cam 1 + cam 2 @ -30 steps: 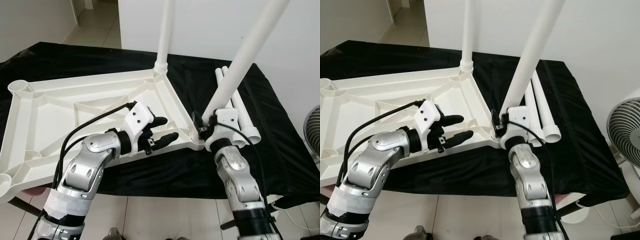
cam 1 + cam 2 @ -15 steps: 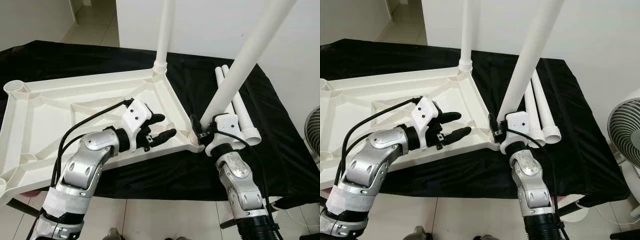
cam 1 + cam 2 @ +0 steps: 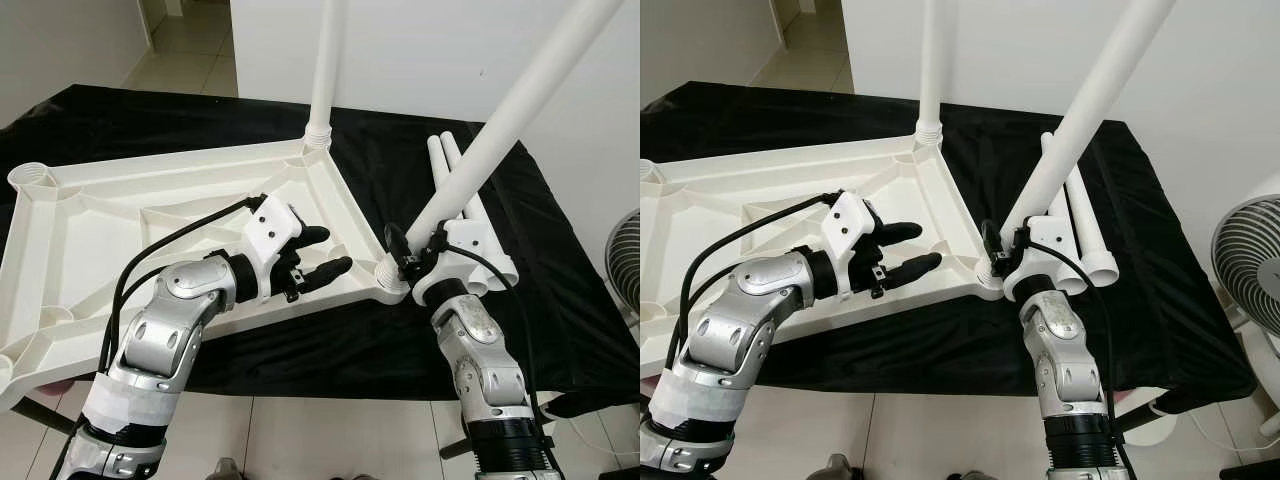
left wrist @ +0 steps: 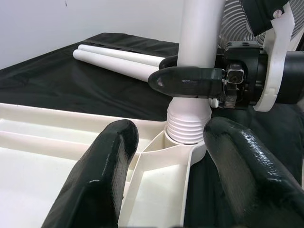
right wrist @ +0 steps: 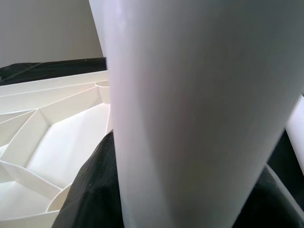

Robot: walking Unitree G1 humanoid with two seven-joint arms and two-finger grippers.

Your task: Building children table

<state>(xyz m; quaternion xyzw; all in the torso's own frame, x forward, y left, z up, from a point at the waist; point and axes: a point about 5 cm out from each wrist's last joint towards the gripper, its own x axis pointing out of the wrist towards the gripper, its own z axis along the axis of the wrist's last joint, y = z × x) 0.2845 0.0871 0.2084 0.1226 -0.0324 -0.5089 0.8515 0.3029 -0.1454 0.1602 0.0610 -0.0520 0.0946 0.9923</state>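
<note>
The white plastic children's tabletop (image 3: 120, 230) lies upside down on the black-draped counter (image 3: 560, 330), its ribbed underside facing up and its left end hanging past the near edge. Over its near rail hovers the left hand (image 3: 318, 256), its two black fingers spread wide with nothing between them, pointing right toward the near right corner socket (image 4: 186, 134).

At the far right corner one white tube leg (image 3: 327, 60) already stands upright in its socket. To the right of that, the right hand (image 3: 1007, 252) is clamped around the foot of a second white tube leg (image 3: 510, 110). Its ribbed end sits in the near right corner socket, but its long axis leans up and away to the far right instead of standing straight. Just beyond lie two spare white tube legs (image 3: 470, 215), side by side on the cloth, running near to far.

I'd say the coming move hinges on that lean: the leg needs bringing upright over the socket, which sits just left of the right hand, clearly the nearer of the two.
</note>
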